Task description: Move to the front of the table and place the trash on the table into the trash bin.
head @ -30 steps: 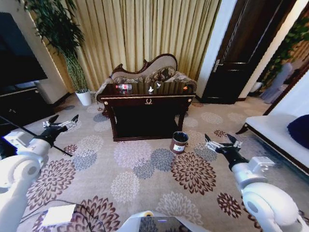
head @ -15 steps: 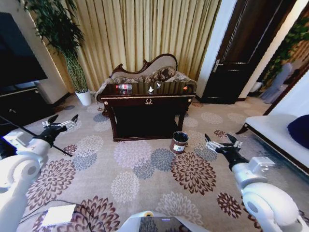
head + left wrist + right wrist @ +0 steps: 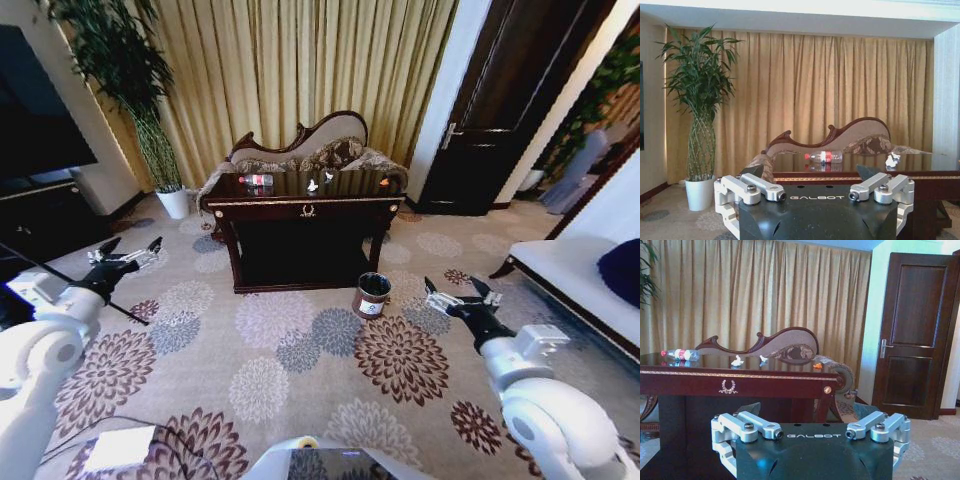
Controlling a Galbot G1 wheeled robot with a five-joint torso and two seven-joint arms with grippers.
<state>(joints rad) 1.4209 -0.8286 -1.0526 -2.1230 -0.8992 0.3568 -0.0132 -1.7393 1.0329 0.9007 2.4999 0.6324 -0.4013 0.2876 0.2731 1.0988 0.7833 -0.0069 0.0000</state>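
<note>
Trash lies on top of the dark glossy table (image 3: 305, 210), well ahead of both grippers: a clear plastic bottle with a red label (image 3: 257, 180) on its side toward the left end, and small white paper scraps (image 3: 313, 185) nearer the middle. A tiny orange bit (image 3: 383, 182) sits toward the right end; what it is cannot be made out.

Left gripper (image 3: 128, 251) hangs out to the left over the flowered carpet (image 3: 300, 350), its fingers spread apart and empty. Right gripper (image 3: 462, 294) hangs to the right, also spread apart and holding nothing. Both are well short of the table.

Between the grippers and ahead of them, the small reddish-brown trash bin (image 3: 371, 295) stands upright on the carpet, just in front of the table's right front leg and closer to the right gripper. Its black inside is too dark to read.

From the left wrist camera, the gripper body covers the table's front, and the bottle shows above it. From the right wrist camera, the gripper body hides the lower table.

Behind the table, a carved sofa (image 3: 310, 150) is partly hidden by it, backed by gold curtains (image 3: 300, 70).
</note>
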